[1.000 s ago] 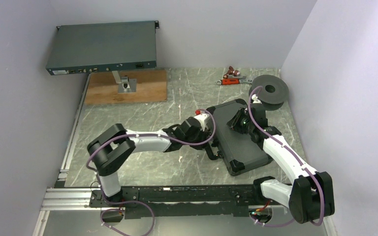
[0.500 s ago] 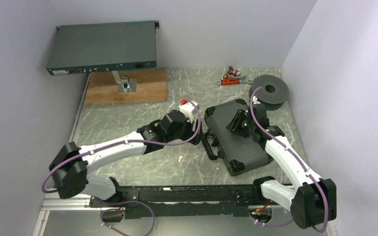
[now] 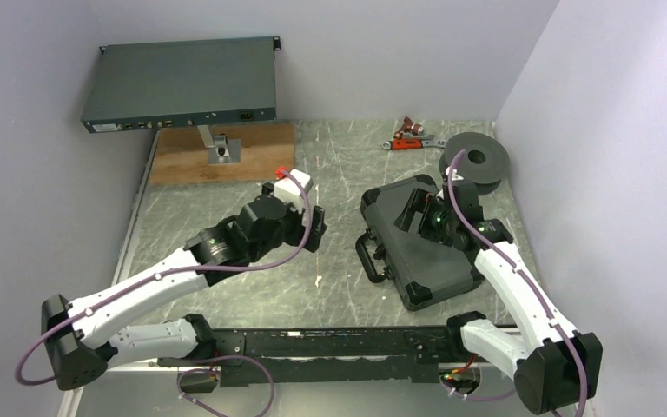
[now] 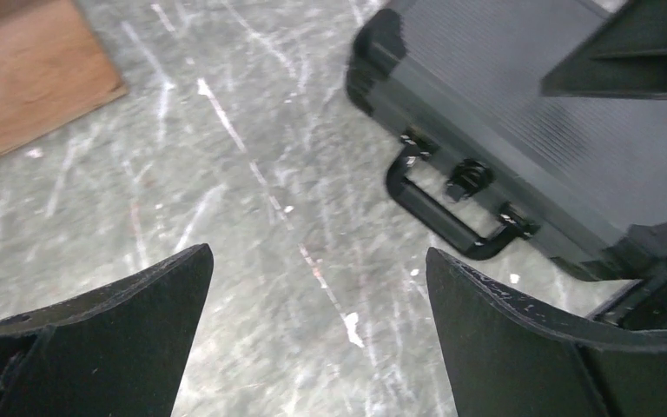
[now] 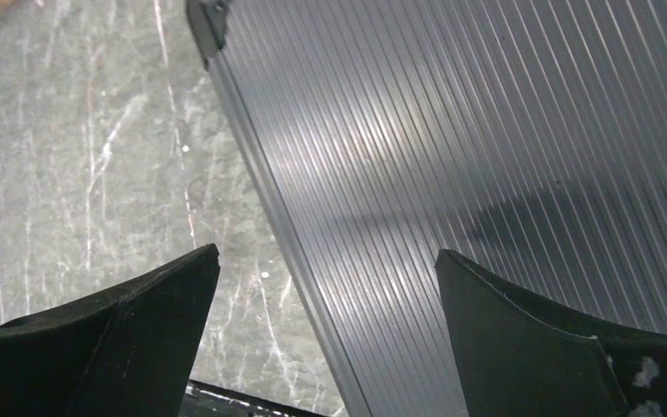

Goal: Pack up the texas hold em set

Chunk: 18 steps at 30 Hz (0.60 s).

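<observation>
L jaws: wide open, empty; case ahead-right, apart.
R jaws: wide open, empty; lid directly below.
Case: shut, flat on desk.
No loose set pcs visible; packing prob. done, fastening unconfirmed.

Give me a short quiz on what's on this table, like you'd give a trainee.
1. True or false: the black case is closed.
2. The case's handle faces: A) the left arm; B) the right wall; C) the back wall.
3. Fill in: the red-handled tool lies not far from a black ring-shaped ___.
Key: 1 true; 2 A; 3 spool.
</observation>
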Motion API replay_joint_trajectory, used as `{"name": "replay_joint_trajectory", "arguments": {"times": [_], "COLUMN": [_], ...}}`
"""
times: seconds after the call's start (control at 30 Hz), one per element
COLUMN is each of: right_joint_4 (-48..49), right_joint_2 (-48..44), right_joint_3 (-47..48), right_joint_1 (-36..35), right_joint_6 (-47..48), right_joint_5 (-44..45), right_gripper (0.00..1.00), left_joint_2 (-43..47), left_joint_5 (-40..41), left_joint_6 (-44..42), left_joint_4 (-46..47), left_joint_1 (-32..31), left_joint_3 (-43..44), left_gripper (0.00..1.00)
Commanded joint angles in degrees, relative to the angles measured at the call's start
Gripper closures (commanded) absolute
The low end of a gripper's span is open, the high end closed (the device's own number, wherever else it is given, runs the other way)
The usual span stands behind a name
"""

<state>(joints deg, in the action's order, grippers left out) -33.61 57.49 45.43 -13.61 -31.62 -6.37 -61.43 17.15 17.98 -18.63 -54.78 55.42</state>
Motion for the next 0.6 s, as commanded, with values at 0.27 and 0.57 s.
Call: {"name": "replay_joint_trajectory", "arguments": {"times": [0.27,0.57], "right_joint_4": [9.3,15.1], "right_joint_2": [-8.9,-13.7], "right_joint_3": [2.9,4.2], "right_joint_1": [-0.1,-0.3], "right_joint_6": [0.5,-0.2], "right_joint_5": [-8.1,-5.3], "right_gripper": [0.00,0.00], "left_joint_2": [10.2,14.7], "left_joint_5": [8.2,18.3], "left_joint_6": [-10.5,-21.4], "left_joint_4": [-13.7,-7.4], "left_joint_1": [7.7,11.0], "left_joint_3": [6.1,1.6], "left_gripper": [0.00,0.00]}}
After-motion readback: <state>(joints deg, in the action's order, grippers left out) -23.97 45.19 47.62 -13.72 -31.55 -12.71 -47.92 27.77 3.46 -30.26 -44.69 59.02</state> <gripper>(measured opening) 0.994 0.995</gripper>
